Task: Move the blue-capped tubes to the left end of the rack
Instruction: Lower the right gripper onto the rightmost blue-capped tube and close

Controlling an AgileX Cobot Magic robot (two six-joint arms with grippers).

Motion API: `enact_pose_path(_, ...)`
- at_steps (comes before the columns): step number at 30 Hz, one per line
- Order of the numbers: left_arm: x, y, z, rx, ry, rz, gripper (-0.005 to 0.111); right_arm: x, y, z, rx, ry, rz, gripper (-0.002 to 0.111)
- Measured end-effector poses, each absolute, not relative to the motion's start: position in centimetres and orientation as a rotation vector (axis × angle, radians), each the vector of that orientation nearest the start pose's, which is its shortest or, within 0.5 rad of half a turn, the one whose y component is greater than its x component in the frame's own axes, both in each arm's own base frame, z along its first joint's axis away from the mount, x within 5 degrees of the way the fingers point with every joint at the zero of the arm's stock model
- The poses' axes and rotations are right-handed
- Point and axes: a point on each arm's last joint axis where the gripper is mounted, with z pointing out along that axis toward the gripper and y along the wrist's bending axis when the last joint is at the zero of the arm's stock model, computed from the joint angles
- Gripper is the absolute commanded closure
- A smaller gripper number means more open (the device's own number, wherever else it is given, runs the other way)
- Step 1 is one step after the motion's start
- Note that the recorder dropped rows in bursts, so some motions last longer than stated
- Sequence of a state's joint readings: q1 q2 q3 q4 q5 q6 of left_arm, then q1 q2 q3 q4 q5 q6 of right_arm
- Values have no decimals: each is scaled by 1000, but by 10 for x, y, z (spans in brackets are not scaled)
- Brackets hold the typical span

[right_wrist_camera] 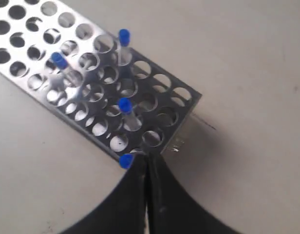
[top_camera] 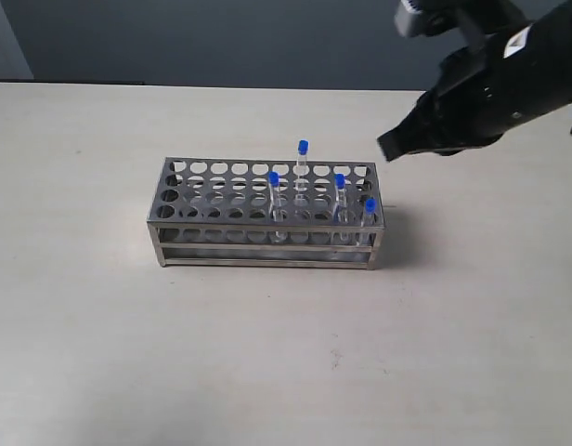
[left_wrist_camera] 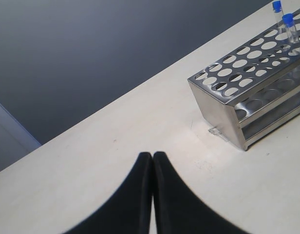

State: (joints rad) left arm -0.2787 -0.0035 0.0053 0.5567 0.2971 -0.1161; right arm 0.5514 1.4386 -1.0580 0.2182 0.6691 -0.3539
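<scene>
The shiny steel rack stands mid-table. Several blue-capped tubes sit upright in its right half: one at the back, one mid-rack, one further right and one at the front right corner. My right gripper hovers above and behind the rack's right end, shut and holding nothing. In the right wrist view its tips overlap the rack's corner, beside the corner tube's cap. My left gripper is shut over bare table, away from the rack's left end.
The rack's left half shows only open holes. A pale tabletop surrounds the rack, with a dark wall behind the far edge. The left arm does not show in the exterior view.
</scene>
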Motion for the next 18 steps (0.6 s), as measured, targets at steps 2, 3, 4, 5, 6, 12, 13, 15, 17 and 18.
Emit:
enact_pose_path(2,56,-1,189,489,1674,239,106,245,179,276,-1027,2344,293,109)
enact_pose_path(3,56,-1,189,489,1674,239,106,245,185,271,-1050,2348,286,109)
enact_pose_path(4,56,-1,189,489,1674,239,106,245,190,266,-1068,2351,281,107)
enact_pose_path(5,56,-1,189,489,1674,239,106,245,193,263,-1081,2355,279,104)
enact_pose_path(6,56,-1,189,489,1674,239,106,245,197,258,-1091,2362,276,99)
enact_pose_path(12,56,-1,189,489,1674,239,106,250,204,240,-1080,2419,272,67)
enact_pose_path(13,56,-1,189,489,1674,239,106,251,204,239,-1065,2425,276,67)
enact_pose_path(15,56,-1,189,489,1674,239,106,252,205,239,-1041,2427,281,69)
enact_pose_path(17,56,-1,189,489,1674,239,106,252,205,239,-1024,2430,284,76)
enact_pose_path(18,56,-1,189,489,1674,239,106,253,205,238,-1021,2434,283,79)
